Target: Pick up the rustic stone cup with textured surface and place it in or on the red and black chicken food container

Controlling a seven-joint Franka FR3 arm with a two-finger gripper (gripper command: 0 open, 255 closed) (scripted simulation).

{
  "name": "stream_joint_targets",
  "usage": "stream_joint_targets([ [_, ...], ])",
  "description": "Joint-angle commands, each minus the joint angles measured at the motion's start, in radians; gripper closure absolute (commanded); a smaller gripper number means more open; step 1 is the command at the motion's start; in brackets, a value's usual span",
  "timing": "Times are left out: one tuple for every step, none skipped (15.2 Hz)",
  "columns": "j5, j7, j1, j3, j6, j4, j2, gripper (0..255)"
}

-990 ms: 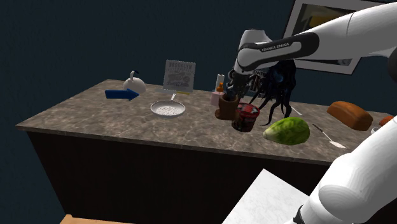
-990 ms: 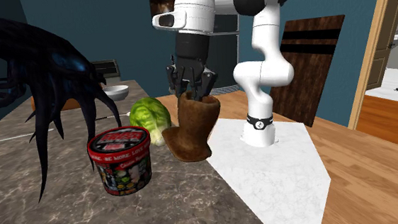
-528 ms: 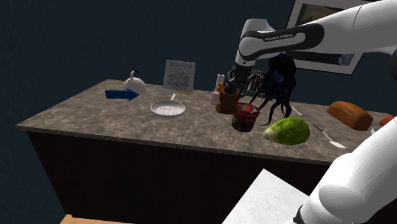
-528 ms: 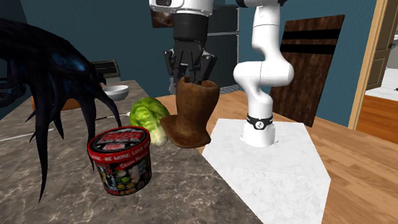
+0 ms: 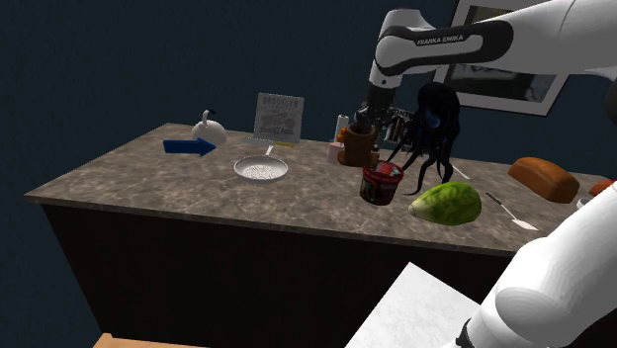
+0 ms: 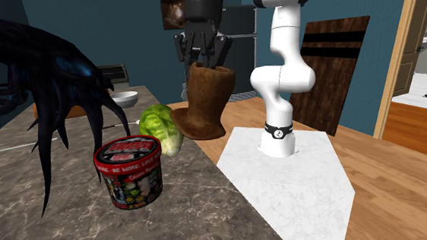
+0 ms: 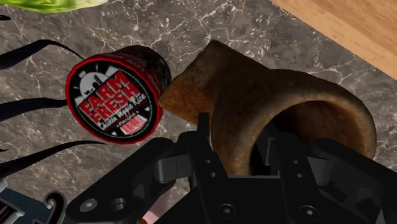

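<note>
The brown, rough-textured cup (image 6: 203, 102) hangs in the air above the marble counter, with my gripper (image 6: 203, 63) shut on its rim from above. In the shoulder view the cup (image 5: 358, 145) sits just up and left of the red and black container (image 5: 381, 184). The wrist view has my gripper (image 7: 240, 143) clasping the cup (image 7: 280, 108) wall, and the container (image 7: 118, 95) with its "Farm Fresh" lid stands on the counter below, beside the cup's base. In the second exterior view the container (image 6: 130, 172) stands lower and to the left of the cup.
A green lettuce (image 5: 446, 204) lies by the container. A dark tentacled figure (image 6: 42, 80) stands behind it. A strainer (image 5: 261, 169), blue arrow (image 5: 189, 146), white teapot (image 5: 208, 128), card (image 5: 278, 118), bread loaf (image 5: 543, 179) and knife (image 5: 512, 212) lie on the counter (image 5: 148, 183).
My gripper has lifted the cup steadily higher off the counter, rising above the level of the container's lid. Nothing else has moved.
</note>
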Motion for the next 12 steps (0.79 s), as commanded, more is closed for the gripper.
stream_joint_targets([
  [0.002, -0.027, -0.009, -0.016, -0.012, 0.026, 0.011, 255],
  [0.004, -0.052, -0.018, -0.031, -0.016, 0.045, 0.023, 255],
  [0.007, -0.077, -0.027, -0.045, -0.021, 0.066, 0.036, 255],
  [0.011, -0.103, -0.036, -0.060, -0.026, 0.087, 0.050, 255],
  [0.015, -0.128, -0.045, -0.075, -0.031, 0.110, 0.066, 255],
  [0.020, -0.154, -0.054, -0.089, -0.037, 0.134, 0.082, 255],
  [0.026, -0.179, -0.063, -0.104, -0.043, 0.160, 0.100, 255],
  [0.033, -0.205, -0.073, -0.117, -0.050, 0.187, 0.119, 255],
  [0.041, -0.231, -0.083, -0.131, -0.057, 0.215, 0.139, 255],
  [0.050, -0.257, -0.094, -0.145, -0.064, 0.245, 0.160, 255],
  [0.059, -0.283, -0.105, -0.158, -0.073, 0.277, 0.182, 255],
  [0.070, -0.310, -0.117, -0.171, -0.082, 0.310, 0.206, 255],
])
